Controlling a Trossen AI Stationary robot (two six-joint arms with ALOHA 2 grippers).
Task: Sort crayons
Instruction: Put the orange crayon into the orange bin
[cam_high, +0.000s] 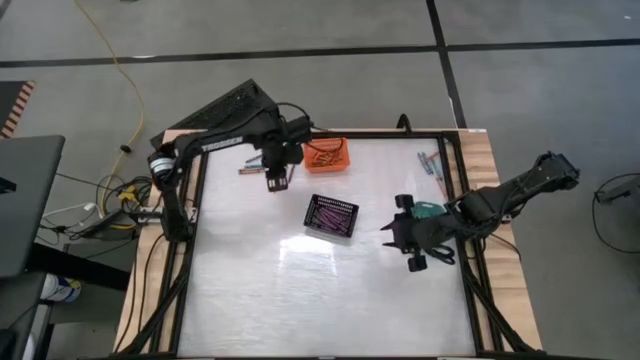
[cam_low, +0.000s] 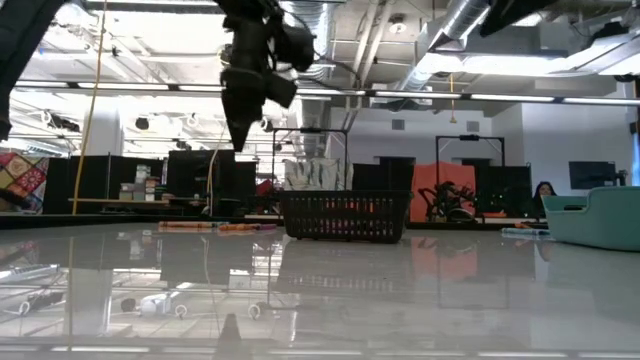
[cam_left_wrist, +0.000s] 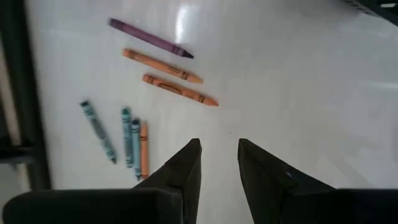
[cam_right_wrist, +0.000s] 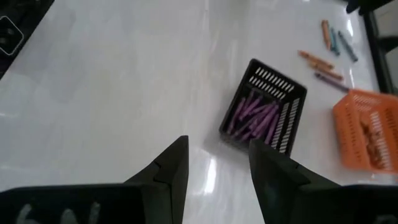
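Nearer arm: left gripper (cam_left_wrist: 217, 158), jaws parted and empty, above the loose crayons (cam_left_wrist: 171, 78).
Crayon axis: crosswise to jaws.
Right gripper (cam_right_wrist: 217, 165): open, far off.

Glossy white tabletop (cam_high: 330, 290), wooden edge (cam_high: 500, 250), plastic mesh baskets (cam_high: 331, 216)

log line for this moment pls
left pincer: open, empty, above loose crayons | right pincer: open, empty, near black mesh basket of purple crayons
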